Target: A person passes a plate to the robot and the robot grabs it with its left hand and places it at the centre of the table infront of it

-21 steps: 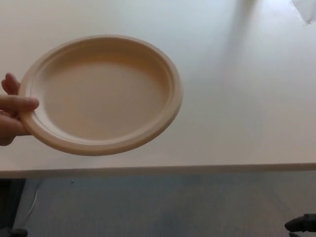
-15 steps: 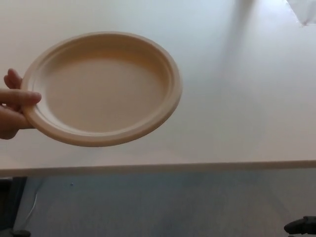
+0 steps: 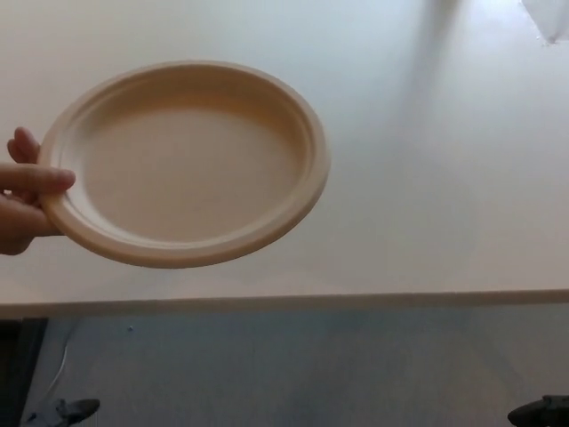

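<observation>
— Anything different from a moment ago?

— Barely. The person's hand (image 3: 25, 197) has lifted the plate (image 3: 185, 162) a touch and levelled it; it sat lower and more tilted before.

— And the robot?

— A dark tip of its left hand (image 3: 69, 410) has come into view at the bottom left corner. The right hand (image 3: 539, 413) has sunk slightly lower at the bottom right.

A pale, cream-white, smooth tabletop (image 3: 427, 178) fills most of the head view, its near edge running straight across the lower part of the picture. At the far right corner a small white scrap, perhaps paper or cloth (image 3: 547, 18), lies on it, cut off by the frame. Below the edge shows grey floor (image 3: 302, 365)
</observation>
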You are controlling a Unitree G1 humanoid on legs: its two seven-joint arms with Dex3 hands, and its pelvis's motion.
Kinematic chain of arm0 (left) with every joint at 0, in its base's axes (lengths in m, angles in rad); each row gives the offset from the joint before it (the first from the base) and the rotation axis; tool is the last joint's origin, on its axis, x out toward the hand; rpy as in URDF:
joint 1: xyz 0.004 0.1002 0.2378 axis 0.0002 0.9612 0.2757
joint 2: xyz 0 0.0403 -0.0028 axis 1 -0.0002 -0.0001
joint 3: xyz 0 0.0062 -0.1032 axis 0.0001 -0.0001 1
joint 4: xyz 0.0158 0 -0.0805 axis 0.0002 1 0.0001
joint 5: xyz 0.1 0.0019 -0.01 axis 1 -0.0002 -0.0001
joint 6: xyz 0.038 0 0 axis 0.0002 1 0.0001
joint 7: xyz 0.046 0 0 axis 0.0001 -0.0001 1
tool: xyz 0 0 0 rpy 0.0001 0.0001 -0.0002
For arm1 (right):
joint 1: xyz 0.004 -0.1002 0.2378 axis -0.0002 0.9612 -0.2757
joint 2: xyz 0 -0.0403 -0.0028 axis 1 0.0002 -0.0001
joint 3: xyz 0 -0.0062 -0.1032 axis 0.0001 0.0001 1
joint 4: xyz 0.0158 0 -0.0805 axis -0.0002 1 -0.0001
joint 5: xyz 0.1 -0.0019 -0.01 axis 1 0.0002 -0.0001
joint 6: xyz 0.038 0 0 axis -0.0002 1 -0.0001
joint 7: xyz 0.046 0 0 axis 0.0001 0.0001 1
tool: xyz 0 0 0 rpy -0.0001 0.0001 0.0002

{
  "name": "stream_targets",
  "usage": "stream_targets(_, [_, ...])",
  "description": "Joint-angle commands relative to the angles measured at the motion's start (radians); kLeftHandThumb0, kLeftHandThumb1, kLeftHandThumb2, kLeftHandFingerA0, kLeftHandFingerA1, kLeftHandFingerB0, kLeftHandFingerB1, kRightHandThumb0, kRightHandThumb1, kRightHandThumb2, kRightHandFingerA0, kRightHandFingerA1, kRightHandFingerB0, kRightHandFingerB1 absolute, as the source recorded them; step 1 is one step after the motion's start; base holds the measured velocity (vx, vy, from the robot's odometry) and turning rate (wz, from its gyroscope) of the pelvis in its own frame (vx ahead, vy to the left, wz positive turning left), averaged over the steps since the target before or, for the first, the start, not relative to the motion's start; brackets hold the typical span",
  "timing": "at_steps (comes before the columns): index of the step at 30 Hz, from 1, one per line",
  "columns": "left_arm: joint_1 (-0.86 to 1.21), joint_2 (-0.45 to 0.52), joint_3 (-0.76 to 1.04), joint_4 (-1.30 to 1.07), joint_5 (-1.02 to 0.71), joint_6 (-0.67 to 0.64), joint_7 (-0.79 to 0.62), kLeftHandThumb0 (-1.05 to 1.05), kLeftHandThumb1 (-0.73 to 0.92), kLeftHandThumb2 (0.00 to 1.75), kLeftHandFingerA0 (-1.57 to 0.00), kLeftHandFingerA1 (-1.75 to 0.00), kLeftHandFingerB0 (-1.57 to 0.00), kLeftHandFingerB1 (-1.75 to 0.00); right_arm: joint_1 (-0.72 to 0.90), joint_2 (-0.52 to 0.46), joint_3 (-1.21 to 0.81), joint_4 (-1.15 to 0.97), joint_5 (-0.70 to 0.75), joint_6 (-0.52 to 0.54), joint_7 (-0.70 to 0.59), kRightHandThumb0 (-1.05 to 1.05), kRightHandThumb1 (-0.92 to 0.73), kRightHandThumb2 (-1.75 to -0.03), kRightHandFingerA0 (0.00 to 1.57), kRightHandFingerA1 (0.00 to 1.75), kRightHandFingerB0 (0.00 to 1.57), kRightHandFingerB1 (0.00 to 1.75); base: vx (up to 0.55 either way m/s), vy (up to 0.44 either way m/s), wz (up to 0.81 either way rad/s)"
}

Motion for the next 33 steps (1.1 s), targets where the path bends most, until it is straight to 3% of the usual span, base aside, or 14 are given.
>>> stream_targets(1, [0.265,-0.067,0.104,-0.596,0.161,-0.445,0.156,-0.58,0.48,0.74,-0.26,-0.45,-0.18,-0.38,0.030,-0.016,0.008,0.019,-0.012,-0.025,0.003,-0.62,-0.73,-0.62,0.67,0.68,0.49,0.52,0.00,0.000,0.00])
stream_targets(10, [0.327,-0.172,0.200,-0.994,0.078,-0.567,0.117,-0.56,0.41,0.80,-0.34,-0.53,-0.22,-0.43,0.031,-0.015,0.003,0.021,-0.002,-0.031,0.010,-0.64,-0.73,-0.62,0.64,0.69,0.47,0.53,0.00,0.000,0.00])
stream_targets(11, [0.322,-0.186,0.184,-1.029,0.051,-0.574,0.117,-0.58,0.44,0.75,-0.33,-0.49,-0.38,-0.45,0.031,-0.015,0.005,0.023,-0.004,-0.032,0.008,-0.64,-0.73,-0.62,0.64,0.69,0.47,0.54,0.00,0.000,0.00])
stream_targets(13, [0.310,-0.217,0.176,-1.068,0.045,-0.578,0.127,-0.57,0.53,0.57,-0.44,-0.41,-0.43,-0.34,0.032,-0.015,0.006,0.023,-0.005,-0.033,0.006,-0.64,-0.73,-0.62,0.65,0.69,0.47,0.54,0.00,0.000,0.00])
stream_targets(17, [0.255,-0.280,0.170,-1.125,0.041,-0.606,0.146,-0.50,0.47,0.55,-0.56,-0.49,-0.44,-0.34,0.030,-0.016,0.008,0.023,-0.005,-0.029,0.006,-0.64,-0.73,-0.62,0.64,0.69,0.47,0.53,0.00,0.000,0.00])
stream_targets(19, [0.243,-0.291,0.145,-1.144,0.010,-0.610,0.142,-0.52,0.38,0.73,-0.58,-0.60,-0.38,-0.46,0.025,-0.015,0.004,0.023,0.000,-0.026,0.007,-0.63,-0.73,-0.62,0.65,0.70,0.47,0.53,0.00,0.000,0.00])
stream_targets(20, [0.247,-0.285,0.104,-1.151,-0.027,-0.598,0.138,-0.42,0.39,0.72,-0.78,-0.72,-0.39,-0.51,0.025,-0.016,0.005,0.024,-0.001,-0.027,0.008,-0.63,-0.73,-0.62,0.66,0.70,0.48,0.53,0.00,0.000,0.00])
stream_targets(23, [0.292,-0.233,-0.016,-1.177,-0.157,-0.536,0.108,-0.37,0.51,0.56,-0.85,-0.70,-0.41,-0.41,0.023,-0.018,0.009,0.026,-0.004,-0.030,0.010,-0.65,-0.73,-0.62,0.66,0.69,0.47,0.53,0.00,0.000,0.00])
stream_targets(24, [0.311,-0.238,-0.031,-1.204,-0.172,-0.512,0.111,-0.49,0.58,0.58,-0.93,-0.69,-0.43,-0.43,0.024,-0.017,0.005,0.026,0.000,-0.034,0.012,-0.65,-0.73,-0.62,0.65,0.70,0.48,0.54,0.00,0.000,0.00])
stream_targets(25, [0.336,-0.198,-0.058,-1.267,-0.228,-0.465,0.095,-0.64,0.49,0.87,-0.95,-0.90,-0.43,-0.62,0.023,-0.015,-0.001,0.030,0.006,-0.033,0.014,-0.66,-0.72,-0.61,0.66,0.71,0.48,0.54,0.00,0.000,0.00])
stream_targets(26, [0.345,-0.181,-0.067,-1.291,-0.250,-0.449,0.087,-0.64,0.49,0.87,-0.95,-0.90,-0.43,-0.62,0.022,-0.014,-0.003,0.032,0.008,-0.032,0.014,-0.66,-0.72,-0.61,0.66,0.71,0.48,0.54,0.00,0.000,0.00])
stream_targets(27, [0.370,-0.174,-0.082,-1.313,-0.271,-0.437,0.087,-0.69,0.64,0.59,-0.95,-0.91,-0.52,-0.50,0.022,-0.014,-0.001,0.031,0.006,-0.032,0.012,-0.64,-0.72,-0.62,0.65,0.71,0.48,0.54,0.00,0.000,0.00])
stream_targets(30, [0.382,-0.133,-0.049,-1.351,-0.309,-0.460,0.073,-0.63,0.64,0.59,-0.94,-1.09,-0.56,-0.53,0.020,-0.016,0.009,0.028,-0.005,-0.029,0.007,-0.65,-0.73,-0.62,0.64,0.70,0.47,0.54,0.00,0.000,0.00])
stream_targets(33, [0.363,-0.133,0.009,-1.350,-0.317,-0.495,0.076,-0.66,0.67,0.60,-0.95,-0.83,-0.61,-0.55,0.020,-0.017,0.004,0.027,0.001,-0.020,0.014,-0.64,-0.72,-0.62,0.62,0.68,0.47,0.53,0.00,0.000,0.00])
